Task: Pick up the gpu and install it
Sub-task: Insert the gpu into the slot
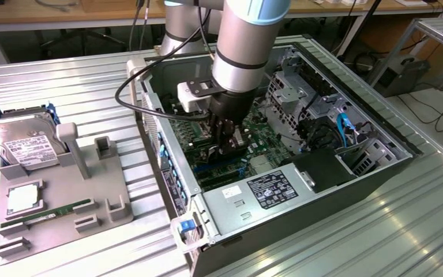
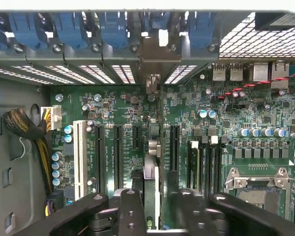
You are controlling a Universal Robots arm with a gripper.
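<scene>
My grey, silver-sleeved arm points steeply downward. My black two-fingered gripper hangs below the wrist, its fingers clamped around a thin card edge.

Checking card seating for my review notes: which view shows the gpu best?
The wrist view: the gpu appears edge-on, standing over the motherboard slots, its bracket end toward the case's rear wall. In the exterior view the claw and arm cover most of it.

- You won't get much to read here: the power supply inside the case has a black-and-white label, print too small to make out.
- Same with the hard drive: white label, unreadable.
</scene>
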